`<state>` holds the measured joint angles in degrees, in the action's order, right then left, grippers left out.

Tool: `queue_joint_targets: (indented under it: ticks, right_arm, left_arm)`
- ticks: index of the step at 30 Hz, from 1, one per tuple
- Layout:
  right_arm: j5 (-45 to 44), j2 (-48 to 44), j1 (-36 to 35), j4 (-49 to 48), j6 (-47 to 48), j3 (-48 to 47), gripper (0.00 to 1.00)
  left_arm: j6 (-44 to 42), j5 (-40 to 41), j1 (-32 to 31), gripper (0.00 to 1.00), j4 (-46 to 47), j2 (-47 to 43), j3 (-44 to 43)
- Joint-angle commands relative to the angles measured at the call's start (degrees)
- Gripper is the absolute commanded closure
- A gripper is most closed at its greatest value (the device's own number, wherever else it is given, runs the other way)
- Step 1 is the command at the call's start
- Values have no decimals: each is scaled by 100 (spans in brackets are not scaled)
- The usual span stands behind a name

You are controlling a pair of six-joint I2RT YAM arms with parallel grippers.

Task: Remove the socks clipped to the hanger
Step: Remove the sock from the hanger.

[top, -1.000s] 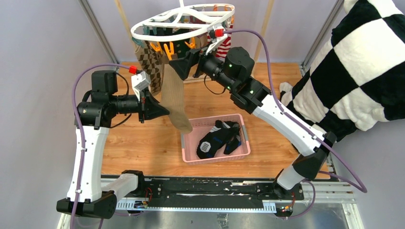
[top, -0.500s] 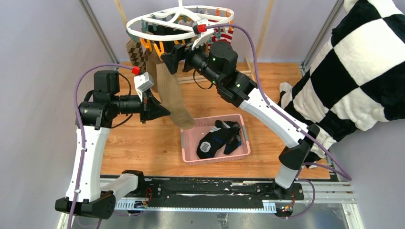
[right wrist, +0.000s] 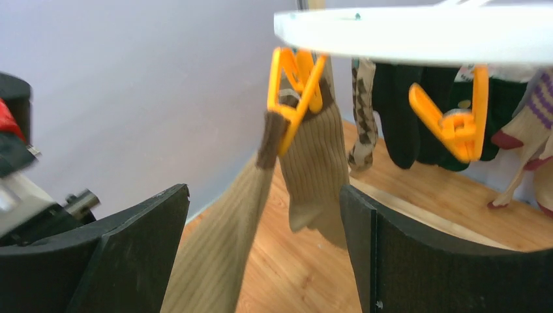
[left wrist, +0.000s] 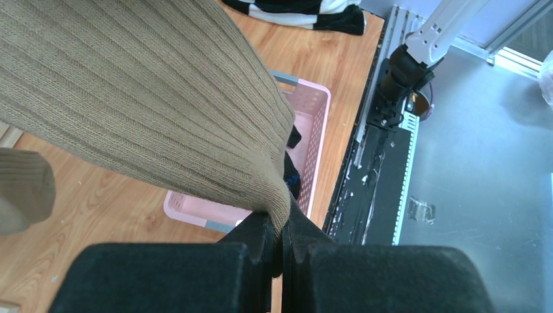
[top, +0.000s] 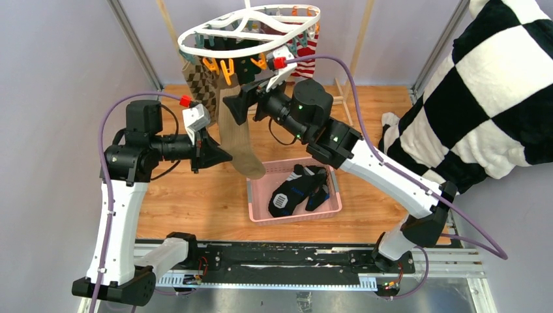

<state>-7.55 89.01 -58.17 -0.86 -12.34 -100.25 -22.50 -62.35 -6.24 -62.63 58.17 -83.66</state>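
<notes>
While your left claw is clamped shut on the lower edge of the tan sock, the sock's cuff sits in an orange clip under the hanger. So it's not off yet.

Left arm: the lower link stands upright from the near edge. The forearm runs level to the right, and the claw points at the sock, which is pulled slantwise from the clip.

Right arm: one long diagonal from its base up and left, with the wrist just below the hanger's front rim. Your right claw has its fingers wide apart and holds nothing. In the wrist view the clip and cuff sit between them. I can't tell how far ahead.

A second tan sock hangs just beside the first. The argyle sock hangs further back. A black-and-blue sock lies in the pink basket on the tabletop, below and right of the tan sock's toe.
</notes>
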Motion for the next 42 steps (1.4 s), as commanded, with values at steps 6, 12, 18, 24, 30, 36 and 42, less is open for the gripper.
queue_joint_targets:
  ticks: [6,12,18,24,30,36,42]
  right_arm:
    - [17,1066,63,1274,191,-2175,9]
    - [-251,1418,131,1471,213,-2735,12]
    - [-489,1431,162,1365,299,-2732,17]
    - [-566,1028,166,970,420,-2135,17]
    - [-322,470,182,550,359,-1501,17]
    - [78,125,264,267,28,-952,17]
    - [241,210,321,269,-195,-865,17]
  left_arm:
    - [25,223,-223,100,14,9,-112]
    - [33,258,-309,100,14,29,-124]
    - [41,283,-376,100,14,32,-125]
    - [30,332,-378,100,14,9,-66]
    - [2,345,-387,100,14,34,-54]
    - [1,355,-387,100,14,28,-48]
    - [25,346,-396,100,14,29,-80]
